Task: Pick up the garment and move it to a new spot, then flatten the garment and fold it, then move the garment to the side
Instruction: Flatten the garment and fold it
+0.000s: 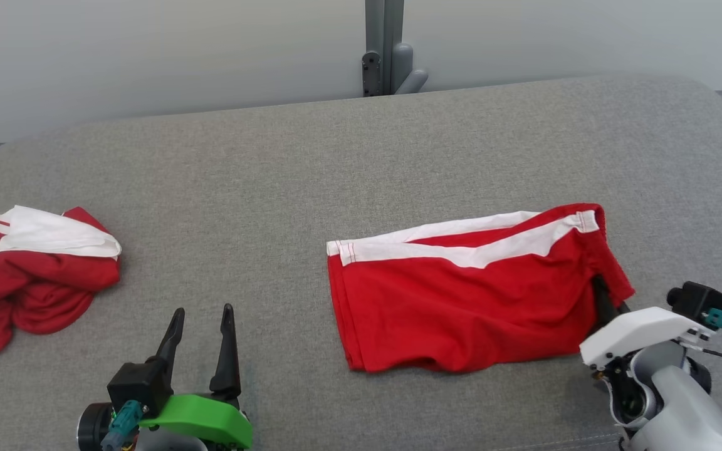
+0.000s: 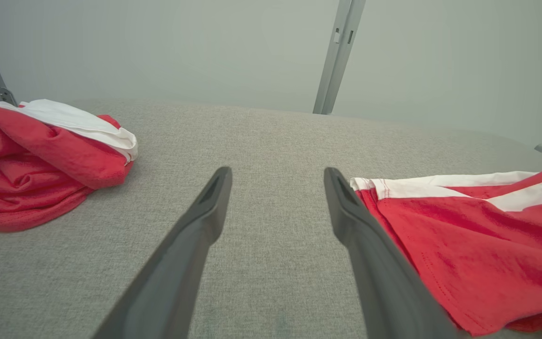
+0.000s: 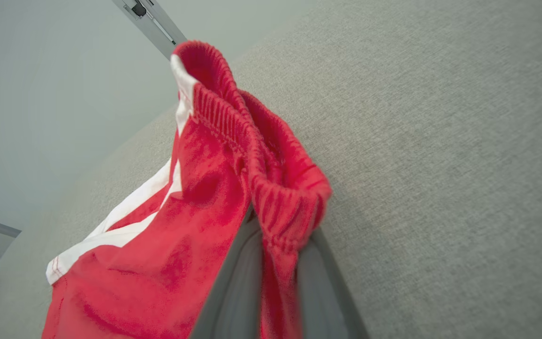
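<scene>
Where cloth swallows its fingertips, right gripper pinches red shorts at waistband (left gripper spread wide, empty).

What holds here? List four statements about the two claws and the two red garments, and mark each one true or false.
1. The right claw is shut on the elastic waistband of the red shorts with white side stripes. True.
2. The left claw grips the crumpled red-and-white garment. False: it is open over the bare grey fabric surface and touches neither garment.
3. The red shorts lie on top of the crumpled garment. False: the two lie apart, with bare grey surface between them.
4. The crumpled garment lies to the robot's left of the shorts. True.
</scene>
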Motion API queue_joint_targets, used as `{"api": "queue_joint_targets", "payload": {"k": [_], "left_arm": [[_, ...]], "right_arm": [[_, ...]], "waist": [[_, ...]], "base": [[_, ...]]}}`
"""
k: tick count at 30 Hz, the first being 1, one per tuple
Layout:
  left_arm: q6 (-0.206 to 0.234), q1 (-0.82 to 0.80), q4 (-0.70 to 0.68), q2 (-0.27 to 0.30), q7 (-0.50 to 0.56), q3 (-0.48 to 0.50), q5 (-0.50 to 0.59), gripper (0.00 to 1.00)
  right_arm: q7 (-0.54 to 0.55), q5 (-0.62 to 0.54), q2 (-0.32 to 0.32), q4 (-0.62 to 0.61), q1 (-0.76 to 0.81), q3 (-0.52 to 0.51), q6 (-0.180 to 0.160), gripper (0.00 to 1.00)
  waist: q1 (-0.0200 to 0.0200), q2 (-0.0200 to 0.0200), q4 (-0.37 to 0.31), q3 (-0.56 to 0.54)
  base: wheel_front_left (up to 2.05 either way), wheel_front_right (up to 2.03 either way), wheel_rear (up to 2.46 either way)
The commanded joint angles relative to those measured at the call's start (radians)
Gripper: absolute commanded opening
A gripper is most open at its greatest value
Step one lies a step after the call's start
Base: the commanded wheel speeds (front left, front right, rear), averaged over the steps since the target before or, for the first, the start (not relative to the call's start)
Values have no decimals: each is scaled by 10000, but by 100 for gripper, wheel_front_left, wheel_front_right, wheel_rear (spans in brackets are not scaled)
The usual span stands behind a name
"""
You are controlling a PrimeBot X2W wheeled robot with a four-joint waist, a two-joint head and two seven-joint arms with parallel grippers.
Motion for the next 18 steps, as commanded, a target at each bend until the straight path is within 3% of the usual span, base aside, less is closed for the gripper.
{"api": "queue_joint_targets", "payload": {"k": [1,9,18], "left_arm": [[-55,-43,-24,-6,-3,47,84,100],[-108,55,-63,-13,-3,104,96,100],[-119,38,-144,-29,-3,95,91,100]], "right_arm": [[153,63,182,-415,159,171,-2,0],[854,-145,562,-2838,755,980,-2,0],[1649,-1125,1067,-4025,1013,1600,-1,0]], "waist": [[0,117,16,-30],[0,117,256,-194],[0,117,667,-254]], "base": [[0,0,0],[0,0,0],[0,0,0]]}}
